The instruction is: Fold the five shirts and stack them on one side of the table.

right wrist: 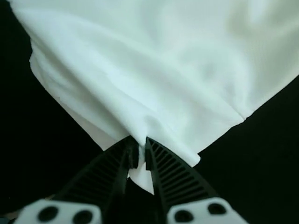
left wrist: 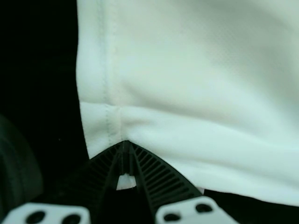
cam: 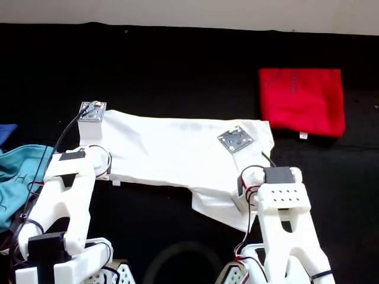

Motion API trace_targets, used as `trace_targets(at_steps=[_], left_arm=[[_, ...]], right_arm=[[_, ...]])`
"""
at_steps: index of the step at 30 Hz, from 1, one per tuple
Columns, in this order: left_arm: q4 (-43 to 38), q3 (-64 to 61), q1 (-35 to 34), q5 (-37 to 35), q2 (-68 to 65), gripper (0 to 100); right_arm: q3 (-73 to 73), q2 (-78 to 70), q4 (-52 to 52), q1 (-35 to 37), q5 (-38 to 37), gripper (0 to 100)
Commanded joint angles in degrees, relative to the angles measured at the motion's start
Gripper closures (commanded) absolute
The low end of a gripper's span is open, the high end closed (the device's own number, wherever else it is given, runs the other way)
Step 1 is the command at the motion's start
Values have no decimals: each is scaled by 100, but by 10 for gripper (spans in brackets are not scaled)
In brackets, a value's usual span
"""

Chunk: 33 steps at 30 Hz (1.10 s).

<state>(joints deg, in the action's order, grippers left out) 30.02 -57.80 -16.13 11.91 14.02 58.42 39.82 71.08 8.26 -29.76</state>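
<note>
A white shirt [cam: 172, 151] lies stretched across the middle of the black table. My left gripper [left wrist: 126, 154] is shut on its hemmed corner at the shirt's left end, where the left arm [cam: 92, 112] stands in the high view. My right gripper [right wrist: 139, 151] is shut on a bunched fold of the white shirt [right wrist: 154, 70] at its right end, under the right arm [cam: 237, 141]. A folded red shirt [cam: 303, 100] rests at the far right of the table. A teal shirt [cam: 21, 177] sits crumpled at the left edge.
A bit of blue cloth [cam: 6, 133] peeks in at the left edge above the teal shirt. Black tabletop [cam: 177, 71] lies bare behind the white shirt and between the two arm bases.
</note>
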Motion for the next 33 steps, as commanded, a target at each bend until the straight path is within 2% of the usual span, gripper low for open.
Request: trace_targets(at_steps=[1,4,8,14,22,30,33], left_arm=[[-141,-13,-31,35,13,992],[-141,-13,-31,35,13,992],[-141,-13,-31,35,13,992],[-141,-13,-31,35,13,992],[-141,-13,-31,35,13,992],[-141,-13,-31,35,13,992],[-141,-13,-31,35,13,992]], right_arm=[[-40,57,286,-22,-246,993],[382,57,242,207,-527,993],[585,57,-22,277,-519,990],[303,57,22,277,-519,841],[-1226,57,919,251,-501,840],[-1367,-13,418,171,-501,840],[-831,-22,-224,171,-501,875]])
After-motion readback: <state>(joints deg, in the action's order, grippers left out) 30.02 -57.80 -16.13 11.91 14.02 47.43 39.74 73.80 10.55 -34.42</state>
